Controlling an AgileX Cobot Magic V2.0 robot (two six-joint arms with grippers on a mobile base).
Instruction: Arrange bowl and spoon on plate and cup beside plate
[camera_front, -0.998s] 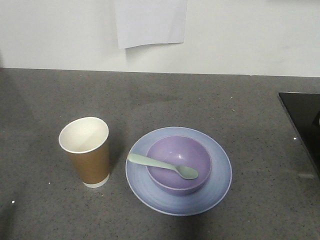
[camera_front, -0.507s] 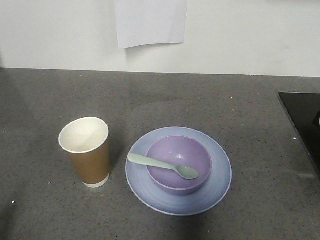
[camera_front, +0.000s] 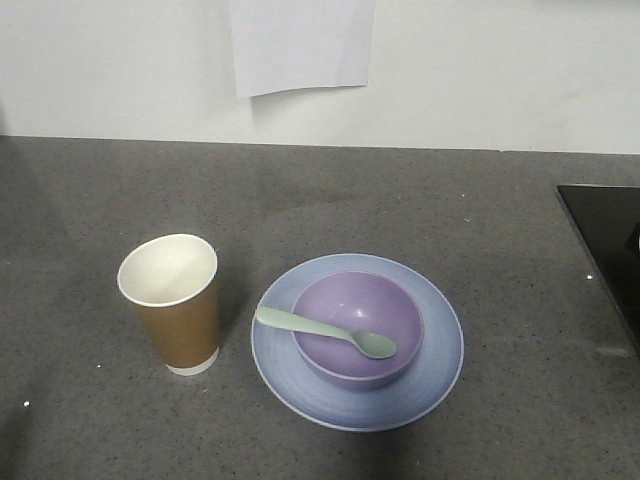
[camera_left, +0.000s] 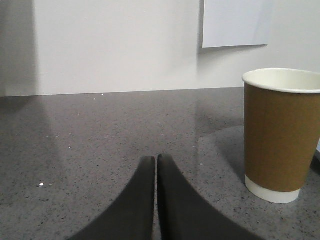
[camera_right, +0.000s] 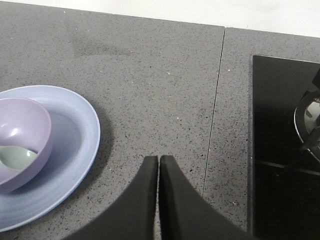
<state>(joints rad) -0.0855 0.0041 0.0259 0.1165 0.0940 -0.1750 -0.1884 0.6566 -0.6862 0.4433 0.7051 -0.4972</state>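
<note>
Tabletop — dark grey speckled stone-like surface, matte, with a thin seam running front to back in the right wrist view.

Plate — round, pale blue-lavender, wide flat rim with faint concentric ridges; lies flat near the front centre of the tabletop.

Bowl — small, round, pale lilac-purple, smooth and glossy inside; sits upright in the middle of the plate.

Spoon — short, pale mint-green plastic, thick handle, small oval scoop. Long axis runs left to right with a slight slant: scoop down inside the bowl on the right, handle resting over the bowl's left rim and pointing left above the plate.

Cup — brown paper, white interior, white rolled rim, white base band; upright, just beside the plate on its left, apart from it. No print or lettering legible.

Sheet of white paper — plain, on the white wall behind.

Black glossy panel — at the right edge of the tabletop.

Left pincer — dark fingers pressed together, holding nothing, left of the cup.

Right pincer — fingers likewise closed and empty, right of the plate.
</note>
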